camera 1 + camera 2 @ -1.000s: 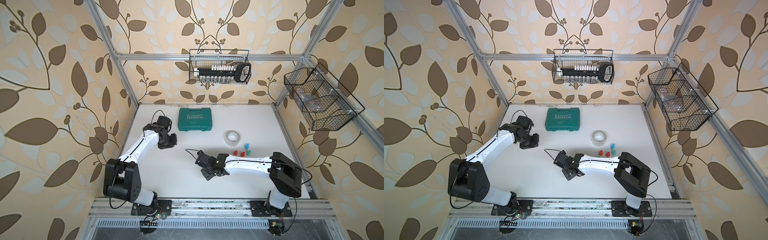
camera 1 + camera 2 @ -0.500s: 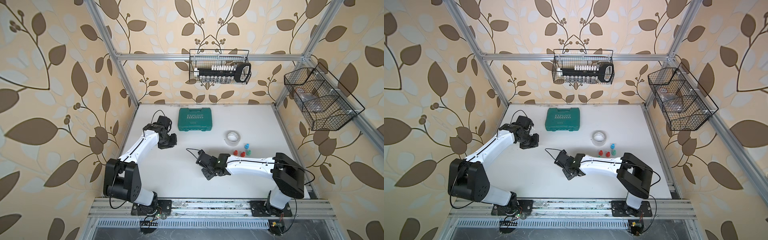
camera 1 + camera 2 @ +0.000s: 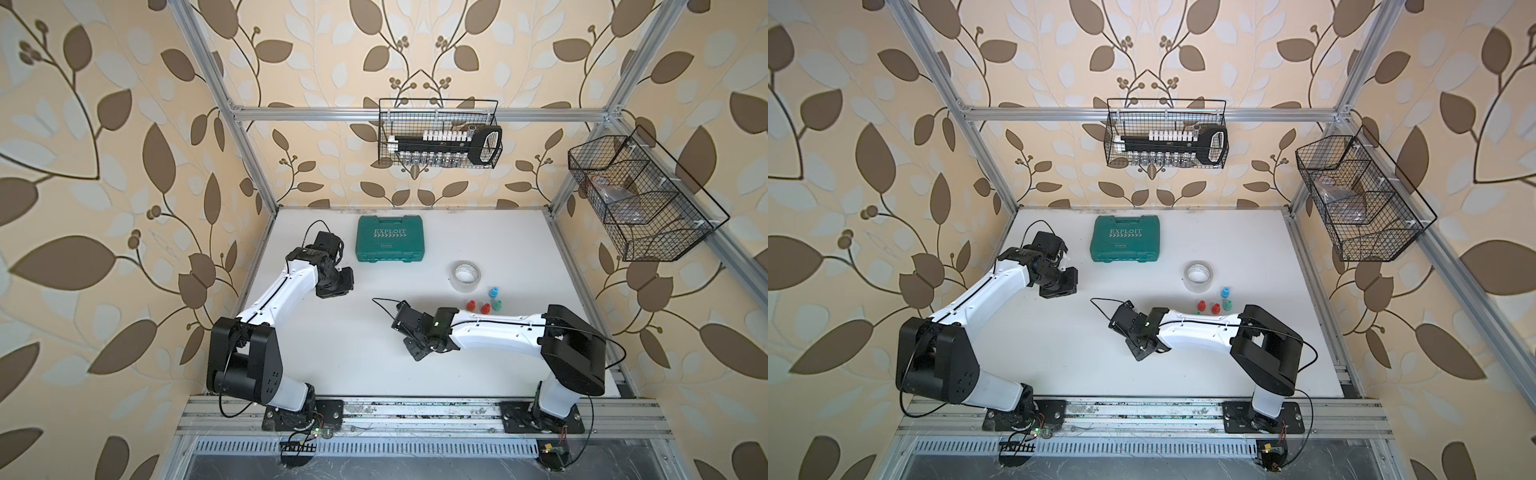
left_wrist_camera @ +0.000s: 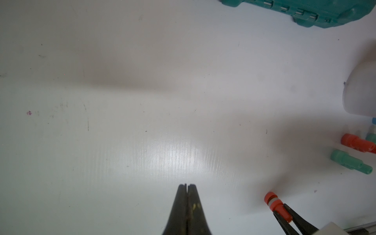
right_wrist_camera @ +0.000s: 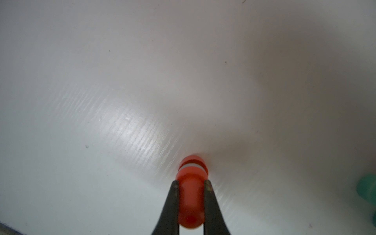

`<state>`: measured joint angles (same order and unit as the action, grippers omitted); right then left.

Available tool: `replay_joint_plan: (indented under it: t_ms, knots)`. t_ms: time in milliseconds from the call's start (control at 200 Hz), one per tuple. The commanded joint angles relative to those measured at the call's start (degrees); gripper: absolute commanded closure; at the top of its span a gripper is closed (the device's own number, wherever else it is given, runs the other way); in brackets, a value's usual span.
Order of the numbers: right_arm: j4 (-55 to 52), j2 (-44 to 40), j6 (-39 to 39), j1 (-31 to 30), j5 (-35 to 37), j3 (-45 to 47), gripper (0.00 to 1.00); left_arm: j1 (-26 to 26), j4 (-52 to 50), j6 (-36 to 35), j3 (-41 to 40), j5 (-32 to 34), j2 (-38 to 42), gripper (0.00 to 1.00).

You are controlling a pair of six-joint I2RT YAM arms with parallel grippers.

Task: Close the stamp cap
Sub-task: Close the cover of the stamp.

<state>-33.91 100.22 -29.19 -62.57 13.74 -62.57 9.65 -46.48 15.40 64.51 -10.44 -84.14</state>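
**Fig.: cap-closing step, stamp in hand.**
- My right gripper: jaws clamped across body of red stamp, held low over bare table, between my two arms.
- Cap sits on tip. White band shows between cap and body, so I judge closure incomplete.
- Cap-to-table contact: cannot tell.
- My left gripper: jaws together, empty.
- Next move calls for straight push along stamp axis, without slip in jaws.
- Containers:
  - Green case: closed, contents hidden.
  - Back wire basket: black rack with row of white tops.
  - Side wire basket: something clear, unidentifiable.
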Motion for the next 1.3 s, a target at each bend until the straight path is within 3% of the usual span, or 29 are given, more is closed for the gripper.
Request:
replay_joint_plan:
  t_ms: [0,555,845,1000,1140,1295]
  knots:
    - [-1.2,1.1,-0.9,0.2,0.3,0.3,1.00,-0.2,-1.0,-0.4,0.9,-0.2,0.0,0.97]
    - [0.9,1.6,-1.1,3.6,-6.8,3.1,1.00,-0.2,-0.9,-0.5,0.8,-0.1,0.1,0.97]
    - [-4.9,1.8,-5.5,6.7,0.0,7.8,1.00,-0.2,-1.0,-0.5,0.6,-0.2,-0.3,0.97]
    - [0.3,6.3,-6.1,7.9,-5.1,12.0,1.00,-0.2,-1.0,-0.4,0.4,0.0,-0.5,0.97]
    - [-2.3,13.1,-7.5,7.7,-7.5,10.0,1.00,-0.2,-1.2,-0.5,0.5,0.3,-0.9,0.97]
    - [-3.8,13.5,-8.7,7.9,-7.5,10.2,1.00,-0.2,-1.2,-0.4,0.4,0.6,-1.1,0.97]
